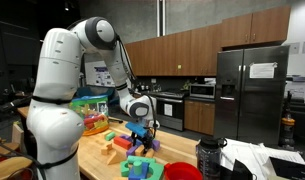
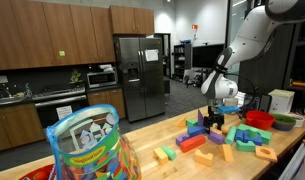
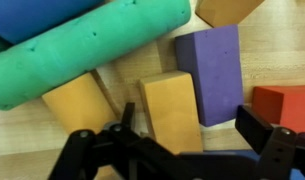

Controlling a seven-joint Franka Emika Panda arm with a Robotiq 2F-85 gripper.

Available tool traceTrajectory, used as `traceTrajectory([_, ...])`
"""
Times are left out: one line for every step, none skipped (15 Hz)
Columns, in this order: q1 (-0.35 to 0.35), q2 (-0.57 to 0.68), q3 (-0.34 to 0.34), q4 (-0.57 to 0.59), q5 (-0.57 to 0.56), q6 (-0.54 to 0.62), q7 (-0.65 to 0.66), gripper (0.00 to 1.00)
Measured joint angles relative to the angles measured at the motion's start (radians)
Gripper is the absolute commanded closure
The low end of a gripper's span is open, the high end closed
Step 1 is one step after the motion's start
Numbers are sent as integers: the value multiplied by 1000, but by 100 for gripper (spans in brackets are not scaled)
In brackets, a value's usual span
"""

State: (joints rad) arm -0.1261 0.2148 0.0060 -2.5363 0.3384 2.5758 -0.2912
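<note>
I've got the hand (image 3: pixel 177 150) poised with its fingers spread wide over the tan block (image 3: pixel 172 105). The block lies on the tabletop (image 3: pixel 282 50), just beside the purple block (image 3: pixel 214 70), with the green cylinder (image 3: pixel 82 55) across its far end. I'd call this the approach. The next move calls for a straight descent that clears both neighbours. Only the wrist view shows that line-up. In both exterior views the hand just sits low over the block pile (image 2: pixel 217 140).

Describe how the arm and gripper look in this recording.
The arm is glossy white, built of thick rounded segments with darker seams at the joints. The gripper is black. In the wrist view its fingers show as angular matte black linkages. No markings are legible.
</note>
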Motion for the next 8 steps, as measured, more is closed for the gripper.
traceTrajectory([0,0,0,0,0,0,0,0])
traceTrajectory([0,0,0,0,0,0,0,0])
traceTrajectory([0,0,0,0,0,0,0,0])
traceTrajectory([0,0,0,0,0,0,0,0])
traceTrajectory([0,0,0,0,0,1,0,0])
traceTrajectory([0,0,0,0,0,1,0,0])
traceTrajectory([1,-1,2,1,0,2,0,0])
traceTrajectory([3,-2,5,0,0,8,0,0])
